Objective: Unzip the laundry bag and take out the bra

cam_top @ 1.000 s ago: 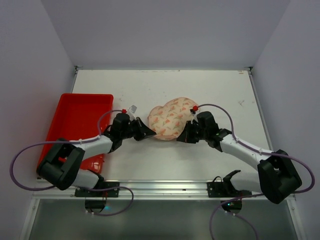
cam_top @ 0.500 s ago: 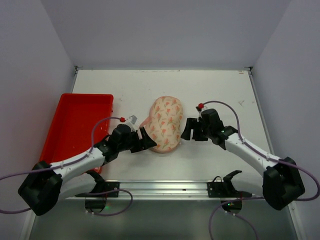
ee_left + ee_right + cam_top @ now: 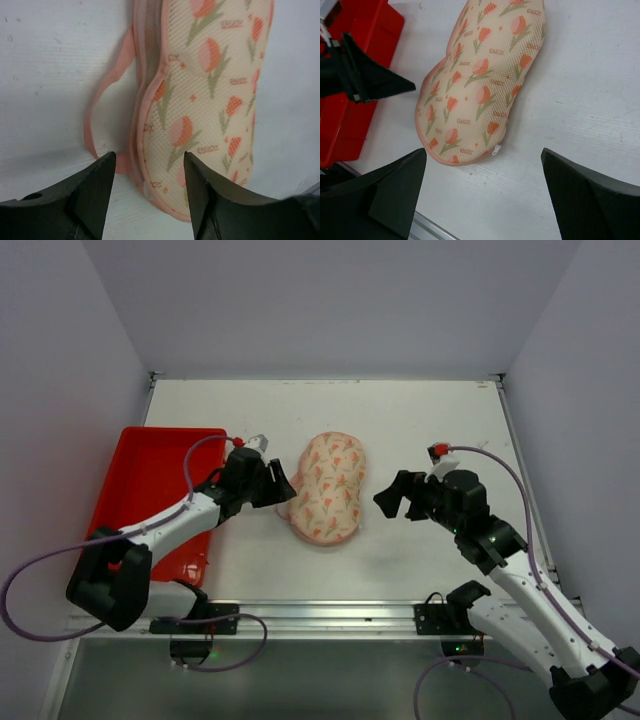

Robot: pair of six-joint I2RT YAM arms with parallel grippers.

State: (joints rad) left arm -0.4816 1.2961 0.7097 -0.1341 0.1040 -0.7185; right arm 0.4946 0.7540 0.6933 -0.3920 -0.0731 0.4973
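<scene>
Open grippers on either side of a floral laundry pouch

The peanut-shaped, padded pale pink laundry bag (image 3: pixel 328 488) with orange and green tulip print lies flat near the middle of the white tabletop (image 3: pixel 430 420), just right of the red plastic tray (image 3: pixel 150 480), its long axis running from near to far. Its thin pink loop (image 3: pixel 95 115) rests on the tabletop along its left edge, and a small white zipper pull (image 3: pixel 496 149) shows at its near end. The left gripper (image 3: pixel 283 488) sits at the bag's left edge with its jaws spread, the pink zipper rim showing between the fingers; whether they touch it cannot be told. The right gripper (image 3: pixel 392 494), jaws wide apart and holding nothing, hangs to the right of the bag, clear of it.
</scene>
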